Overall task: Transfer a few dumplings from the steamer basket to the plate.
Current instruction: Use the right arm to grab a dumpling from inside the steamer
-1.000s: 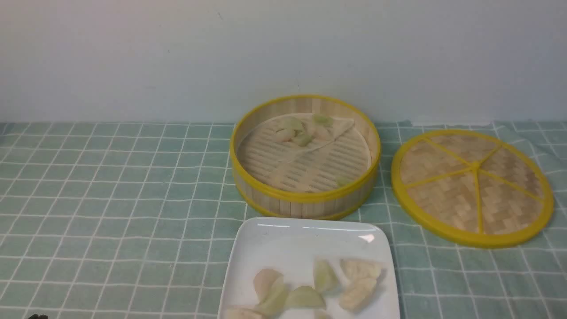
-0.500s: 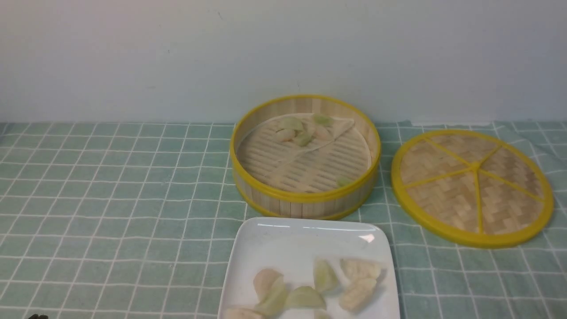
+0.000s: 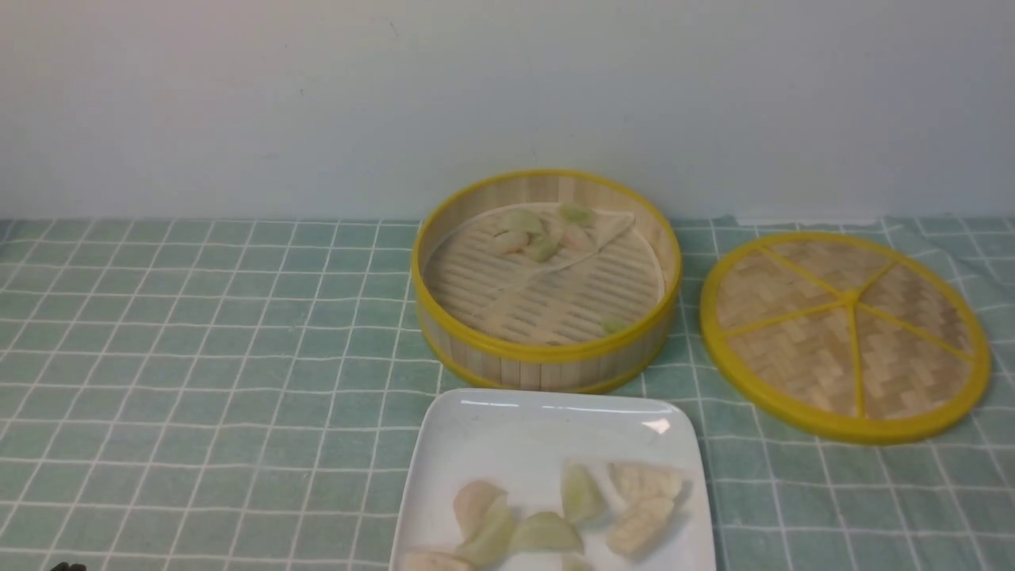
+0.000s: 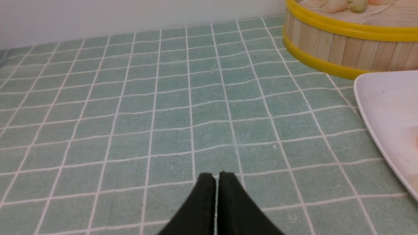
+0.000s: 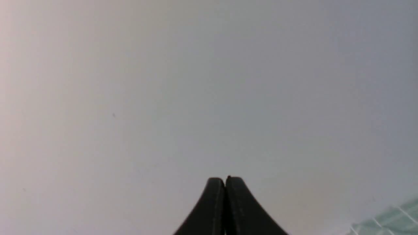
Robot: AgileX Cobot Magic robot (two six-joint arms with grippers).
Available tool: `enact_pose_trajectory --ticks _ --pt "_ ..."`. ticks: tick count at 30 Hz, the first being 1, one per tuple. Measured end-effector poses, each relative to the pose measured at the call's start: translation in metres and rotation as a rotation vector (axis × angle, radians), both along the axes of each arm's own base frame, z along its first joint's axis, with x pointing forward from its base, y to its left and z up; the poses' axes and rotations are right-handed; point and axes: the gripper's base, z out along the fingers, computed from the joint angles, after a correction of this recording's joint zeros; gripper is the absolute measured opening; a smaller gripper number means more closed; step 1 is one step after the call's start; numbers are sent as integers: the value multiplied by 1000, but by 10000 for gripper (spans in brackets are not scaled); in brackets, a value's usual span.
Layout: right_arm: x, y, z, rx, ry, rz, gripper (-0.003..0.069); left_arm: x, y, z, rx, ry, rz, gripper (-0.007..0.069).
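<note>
Green-checked tablecloth (image 3: 198, 357) is separating the left tool (image 4: 215, 179), pressed together, from the steamer basket (image 3: 547, 354) ahead to its right, where dumplings (image 3: 539, 234) are clustering at the far rim, while the right tool (image 5: 225, 180), also pressed together, is facing away.

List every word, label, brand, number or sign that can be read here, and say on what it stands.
There are none. The steamer basket, the woven disc, the plate, the dumplings, the checked cloth and the wall bear no writing in any view; the left tool and the right tool are plain black.
</note>
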Motion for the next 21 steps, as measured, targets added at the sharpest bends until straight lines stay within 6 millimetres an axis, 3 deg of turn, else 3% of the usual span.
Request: enact_pose_trajectory --ticks 5,9,10,11,12,14,15,16,21 --pt "-5 -2 12 39 -143 -8 -13 0 0 0 0 0 0 -6" --pt "-8 0 34 68 -113 25 -13 0 0 0 0 0 0 -6" --pt "-8 2 57 32 -37 34 -13 0 0 0 0 0 0 -6" --pt "-7 2 59 18 -4 32 -13 0 0 0 0 0 0 -6" --pt "-5 3 88 -23 105 19 -13 0 0 0 0 0 0 -6" --pt "3 1 113 -71 272 0 -13 0 0 0 0 1 0 -6" --pt "4 1 115 -78 292 0 -13 0 0 0 0 1 0 -6" --pt "20 2 128 -147 503 12 -13 0 0 0 0 1 0 -6" --pt "71 16 156 -356 914 238 -13 0 0 0 0 2 0 -6"
